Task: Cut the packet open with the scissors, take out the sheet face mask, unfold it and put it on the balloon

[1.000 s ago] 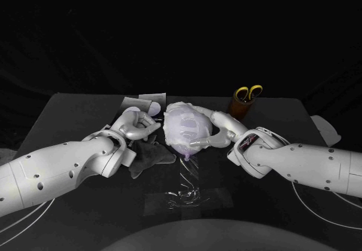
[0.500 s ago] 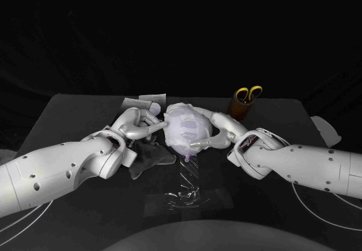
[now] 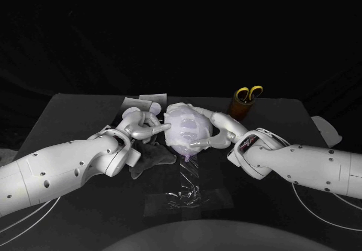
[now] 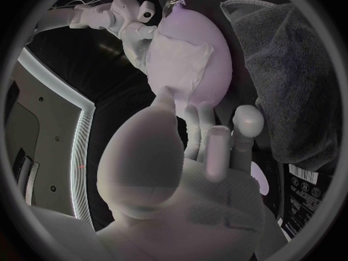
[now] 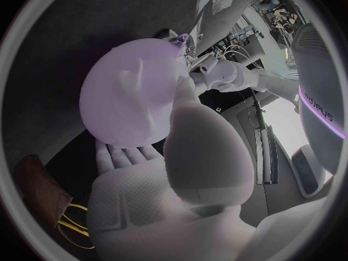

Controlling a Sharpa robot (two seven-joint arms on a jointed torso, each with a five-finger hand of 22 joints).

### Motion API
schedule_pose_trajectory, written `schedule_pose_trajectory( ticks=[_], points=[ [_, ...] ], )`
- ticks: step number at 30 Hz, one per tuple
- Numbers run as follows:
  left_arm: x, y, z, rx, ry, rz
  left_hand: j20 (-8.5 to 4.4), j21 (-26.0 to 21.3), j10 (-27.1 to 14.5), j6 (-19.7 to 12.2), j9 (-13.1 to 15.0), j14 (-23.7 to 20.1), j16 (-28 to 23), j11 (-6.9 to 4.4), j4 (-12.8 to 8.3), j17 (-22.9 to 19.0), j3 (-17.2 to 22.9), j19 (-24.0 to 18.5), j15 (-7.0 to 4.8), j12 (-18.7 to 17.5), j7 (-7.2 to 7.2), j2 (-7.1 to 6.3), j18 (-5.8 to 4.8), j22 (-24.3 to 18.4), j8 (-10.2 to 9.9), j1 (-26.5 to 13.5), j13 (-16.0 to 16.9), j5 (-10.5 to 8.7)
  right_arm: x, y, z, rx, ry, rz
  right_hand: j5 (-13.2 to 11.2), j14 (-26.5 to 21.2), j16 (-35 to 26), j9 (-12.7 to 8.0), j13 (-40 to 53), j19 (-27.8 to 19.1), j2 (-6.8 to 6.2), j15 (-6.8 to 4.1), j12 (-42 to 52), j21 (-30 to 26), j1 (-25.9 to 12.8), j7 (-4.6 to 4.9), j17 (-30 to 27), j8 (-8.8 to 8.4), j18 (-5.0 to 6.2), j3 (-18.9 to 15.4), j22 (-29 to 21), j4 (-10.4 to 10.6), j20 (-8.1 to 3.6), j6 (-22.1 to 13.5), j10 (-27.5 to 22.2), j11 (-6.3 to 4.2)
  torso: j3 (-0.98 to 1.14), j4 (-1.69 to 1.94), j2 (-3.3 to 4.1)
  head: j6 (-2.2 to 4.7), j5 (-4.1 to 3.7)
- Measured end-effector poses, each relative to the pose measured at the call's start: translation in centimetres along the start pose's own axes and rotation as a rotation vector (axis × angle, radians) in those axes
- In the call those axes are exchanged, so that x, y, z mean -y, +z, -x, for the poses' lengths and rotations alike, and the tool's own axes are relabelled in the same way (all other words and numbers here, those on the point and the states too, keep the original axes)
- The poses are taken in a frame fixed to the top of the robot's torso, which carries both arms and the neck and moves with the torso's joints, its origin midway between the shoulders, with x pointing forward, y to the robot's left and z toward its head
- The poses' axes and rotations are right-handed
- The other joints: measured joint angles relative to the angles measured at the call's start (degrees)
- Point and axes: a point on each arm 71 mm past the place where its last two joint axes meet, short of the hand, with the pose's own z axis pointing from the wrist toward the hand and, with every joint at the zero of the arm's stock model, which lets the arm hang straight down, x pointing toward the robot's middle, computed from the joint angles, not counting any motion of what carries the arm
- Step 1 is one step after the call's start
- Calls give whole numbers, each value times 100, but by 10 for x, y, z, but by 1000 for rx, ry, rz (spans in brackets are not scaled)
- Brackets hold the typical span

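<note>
Cutting seems done. Mask (image 3: 179,116) lies draped over balloon (image 3: 186,133), mid table (image 3: 75,112), toward back edge. My right hand (image 3: 217,132) cups balloon. My left hand (image 3: 140,124) at mask edge, pinching or just touching: cannot tell. Smoothing left.

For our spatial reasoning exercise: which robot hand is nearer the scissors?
Right. The right hand cups the side of the balloon that faces the scissors; the left hand sits at the balloon's opposite side, farther from them.

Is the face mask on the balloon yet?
On: the white mask lies spread over the purple balloon, which the right hand holds.
</note>
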Motion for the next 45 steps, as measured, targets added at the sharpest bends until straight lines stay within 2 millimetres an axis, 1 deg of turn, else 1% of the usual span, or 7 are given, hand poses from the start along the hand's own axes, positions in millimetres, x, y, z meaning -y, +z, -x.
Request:
schedule_pose_trajectory(
  ticks=[12, 17, 23, 32, 34, 38, 45],
  points=[
    [-1, 2, -2, 4, 38, 39, -122, 322, 739, 236, 217, 180, 0, -224, -14, 371, -228, 391, -168, 541, -235, 288, -87, 367, 293, 442, 1115, -3, 0, 0, 0, 0, 0, 0, 0, 0, 0, 5, -5, 0, 0, 0, -5, 0, 0, 0, 0, -1, 0, 0, 0, 0, 0, -1, 0, 0, -1, 3, -1, -7, 3],
    [-3, 3, 1, 22, 50, 55, -178, 498, 1163, 367, 242, 185, 0, -337, -79, 372, 53, 634, -277, 706, -366, 611, -175, 552, 294, 918, 1693, -3, 0, 0, 0, 0, 1, -1, 0, 0, 0, 4, -2, 0, 0, 0, -15, 0, 0, 0, 0, -2, 0, 0, 0, 0, 0, -1, -1, -1, -3, 3, -1, -8, 1],
    [-8, 3, 6, 54, 63, 81, -259, 596, 1301, 440, 249, 198, -1, -339, -64, 372, 430, 771, -369, 727, -441, 704, -175, 689, 234, 1275, 2016, -3, 0, 0, 0, 0, 1, -1, 0, 0, 0, 3, 0, 0, 0, 0, -16, 0, 0, 0, 0, -7, 0, 0, 0, 0, 0, -2, -1, -1, -3, 3, -3, -9, -2],
    [-11, 1, 13, 98, 77, 108, -363, 689, 1374, 460, 351, 178, -5, -267, 141, 371, 1191, 883, -392, 730, -462, 505, -264, 800, 171, 1475, 2301, -4, 0, 0, 0, 0, 1, -1, 0, 0, 0, 2, 0, 0, 0, 0, 1, 0, 0, 0, 0, -13, 0, 0, 0, 0, 0, -2, -7, -6, -3, 5, -3, -18, -8],
    [-12, 0, 15, 108, 80, 112, -377, 708, 1413, 460, 412, 200, -5, -265, 65, 371, 1720, 912, -407, 753, -463, 402, -266, 829, 160, 1573, 2426, -6, 0, 0, 0, 0, 1, -1, 0, 0, 0, 1, -1, 0, 0, 0, 2, 0, 0, 0, 0, -13, 0, 0, 0, 0, 0, -3, -7, -7, -5, 5, -3, -18, -8],
    [-13, -3, 18, 122, 87, 115, -378, 708, 1721, 559, 608, 213, -11, -490, -99, 371, 3435, 912, -425, 685, -507, -189, -266, 830, 193, 1167, 2482, -5, 0, 0, 0, 0, 1, -1, 0, 0, 0, 0, -3, 0, 0, 0, 2, 0, 0, 0, 0, -14, 0, 0, 0, 0, 0, -3, -7, -7, -7, 5, -2, -7, -9],
    [-13, -7, 21, 130, 90, 109, -378, 643, 1575, 532, 652, 208, -12, -438, -141, 369, 3835, 820, -441, 606, -464, -433, -267, 723, 198, 819, 2355, -5, 0, -1, 0, 0, 1, -1, 0, 0, 0, 4, -3, 0, 0, 0, 1, 0, 0, 0, 0, -24, -1, 0, 0, 0, 0, -4, -7, -7, -9, 7, -2, 8, -12]
  ],
)
